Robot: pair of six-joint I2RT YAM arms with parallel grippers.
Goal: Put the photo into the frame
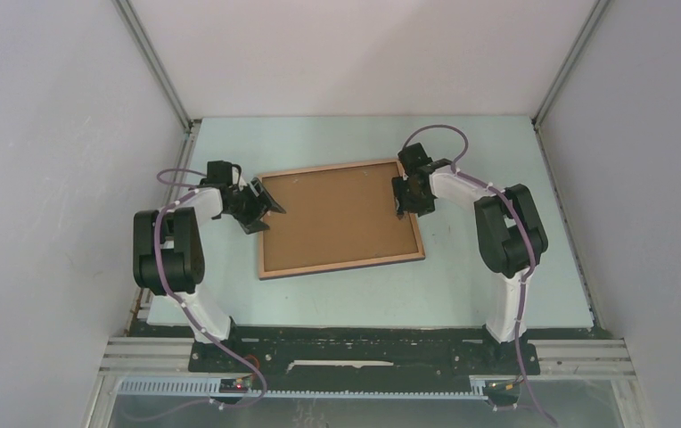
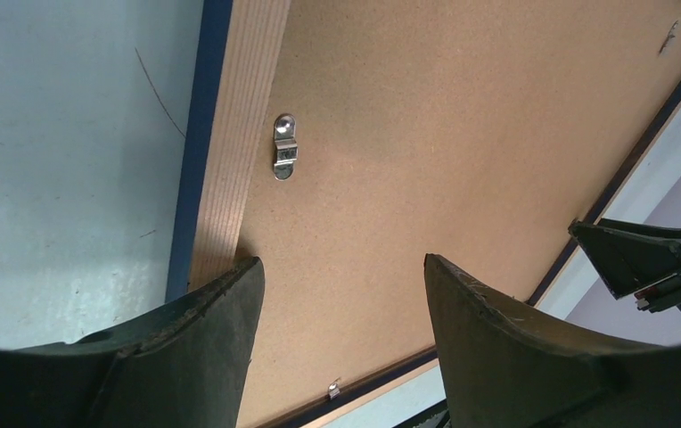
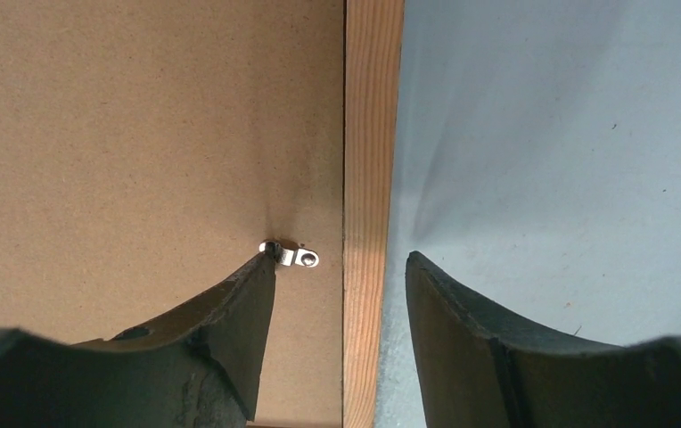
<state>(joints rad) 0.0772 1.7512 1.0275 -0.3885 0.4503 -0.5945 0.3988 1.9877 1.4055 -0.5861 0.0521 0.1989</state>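
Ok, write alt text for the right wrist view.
The photo, brown fibreboard back up, fills the left, bordered by the wooden frame, with pale table beyond. Two dark fingers stand open astride the frame's rail, one tip at a small metal clip.

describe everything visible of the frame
The frame lies flat, skewed, on the pale table, wood face up with a navy outer edge. The photo, brown fibreboard back up, fills its opening, metal clips at the edge. The open right gripper straddles its right rail; the open left gripper hovers over its left rail.
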